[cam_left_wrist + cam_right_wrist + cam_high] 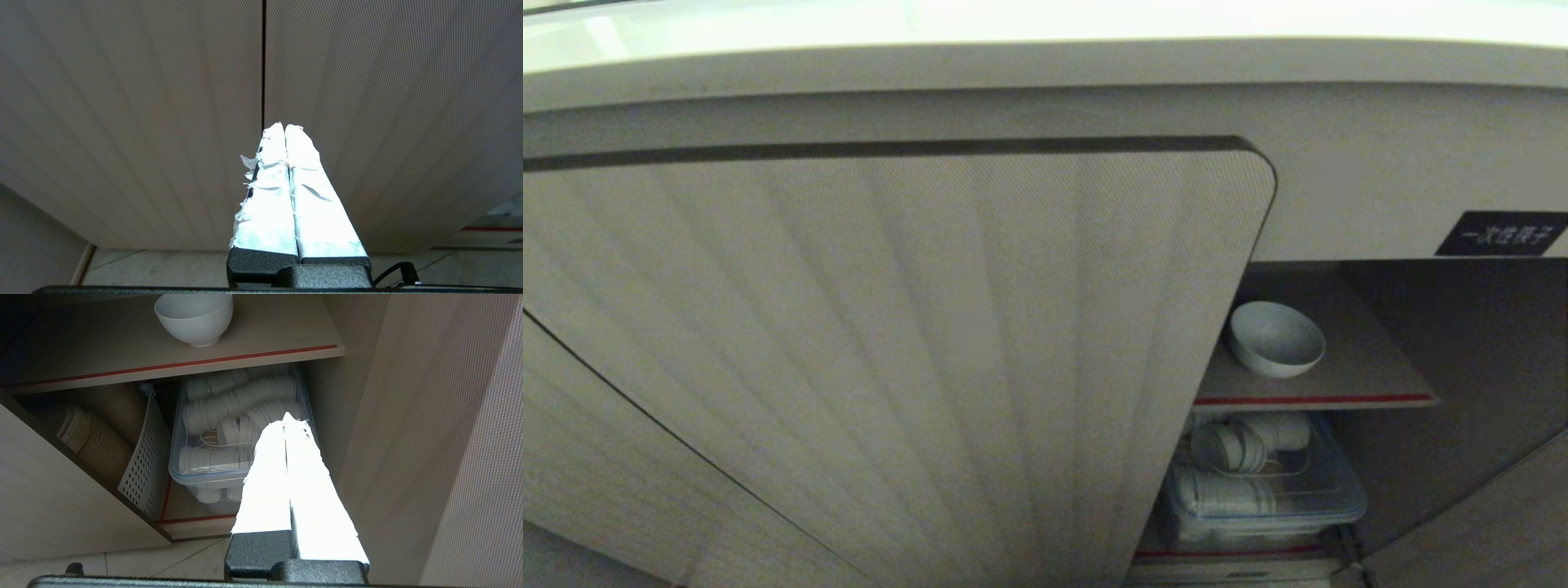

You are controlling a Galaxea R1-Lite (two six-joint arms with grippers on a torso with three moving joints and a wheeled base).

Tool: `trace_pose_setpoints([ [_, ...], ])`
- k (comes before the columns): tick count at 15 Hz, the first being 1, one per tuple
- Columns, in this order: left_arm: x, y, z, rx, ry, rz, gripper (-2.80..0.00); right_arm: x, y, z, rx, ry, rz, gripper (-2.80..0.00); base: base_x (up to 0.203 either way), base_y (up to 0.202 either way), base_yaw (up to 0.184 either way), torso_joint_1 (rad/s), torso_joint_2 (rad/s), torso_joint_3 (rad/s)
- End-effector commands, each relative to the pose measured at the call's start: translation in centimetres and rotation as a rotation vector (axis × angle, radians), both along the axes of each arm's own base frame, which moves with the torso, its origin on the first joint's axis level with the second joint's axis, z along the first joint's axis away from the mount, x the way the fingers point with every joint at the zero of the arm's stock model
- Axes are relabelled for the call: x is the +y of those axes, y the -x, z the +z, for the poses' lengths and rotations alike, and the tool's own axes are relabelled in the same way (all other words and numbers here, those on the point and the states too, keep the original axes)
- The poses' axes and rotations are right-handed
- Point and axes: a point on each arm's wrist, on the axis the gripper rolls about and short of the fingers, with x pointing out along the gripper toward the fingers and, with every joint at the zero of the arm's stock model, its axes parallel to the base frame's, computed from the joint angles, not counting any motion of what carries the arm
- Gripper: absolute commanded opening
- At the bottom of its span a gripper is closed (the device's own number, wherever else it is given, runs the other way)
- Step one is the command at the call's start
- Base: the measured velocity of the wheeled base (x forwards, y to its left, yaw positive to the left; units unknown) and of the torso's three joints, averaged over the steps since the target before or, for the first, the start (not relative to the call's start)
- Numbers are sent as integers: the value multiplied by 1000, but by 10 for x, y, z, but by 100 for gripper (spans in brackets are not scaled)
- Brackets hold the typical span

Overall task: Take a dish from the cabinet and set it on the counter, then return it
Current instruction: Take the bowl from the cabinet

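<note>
Dish (193, 317) beyond right jaws (closed), apart.

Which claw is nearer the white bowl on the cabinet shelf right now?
Right. The right claw faces the open compartment, below the bowl on its shelf. The left claw faces closed ribbed doors, bowl not in its sight.

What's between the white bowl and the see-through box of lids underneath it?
Only the shelf with its red front edge. The bowl stands on it, and the clear box sits below, seen best in the right wrist view.
</note>
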Motion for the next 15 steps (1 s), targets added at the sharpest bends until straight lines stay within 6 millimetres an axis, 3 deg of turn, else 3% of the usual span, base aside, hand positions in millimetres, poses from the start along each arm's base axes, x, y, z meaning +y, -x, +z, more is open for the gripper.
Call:
trace_pose_setpoints([
  [1,0,0,0,1,1,1,-280,0,0,0,-1,0,0,-280,0,0,0,0,0,0],
  [15,0,0,0,0,1,1,-280,0,0,0,-1,0,0,-280,0,0,0,0,0,0],
])
